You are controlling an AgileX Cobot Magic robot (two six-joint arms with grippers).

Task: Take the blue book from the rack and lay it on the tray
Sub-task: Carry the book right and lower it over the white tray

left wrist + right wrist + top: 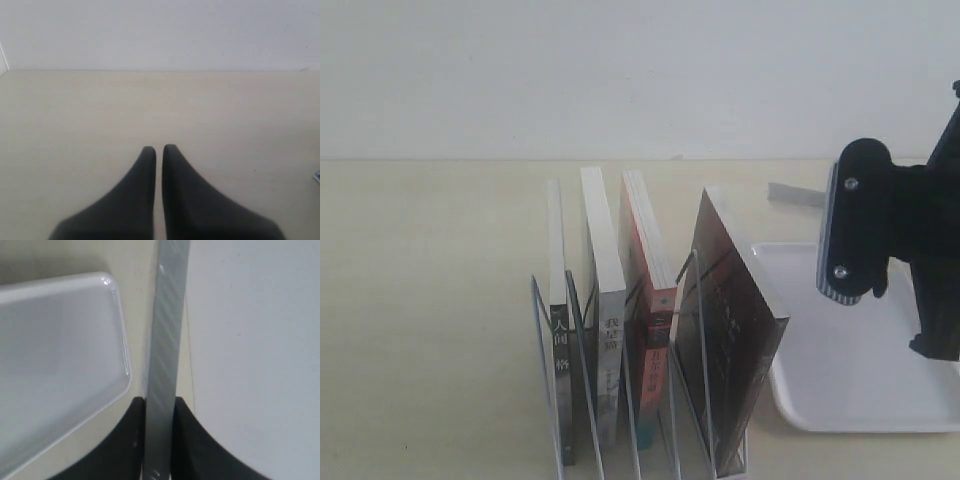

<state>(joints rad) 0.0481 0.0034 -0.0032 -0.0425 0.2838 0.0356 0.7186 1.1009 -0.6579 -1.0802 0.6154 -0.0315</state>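
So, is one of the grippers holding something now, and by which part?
The right gripper pinches a thin grey strip, seen edge-on, by its flat sides; what it is cannot be told. The left gripper is shut on nothing.

Matte blk tapered fingers [140, 200]; R arm [930, 230] blk w/ 2 silver screws [851, 184].

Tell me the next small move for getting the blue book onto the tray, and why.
Probably lower what the right gripper holds, likely the blue book, onto the tray: in the exterior view no blue book stands in the rack, while that gripper hangs near the tray, closed on something thin.
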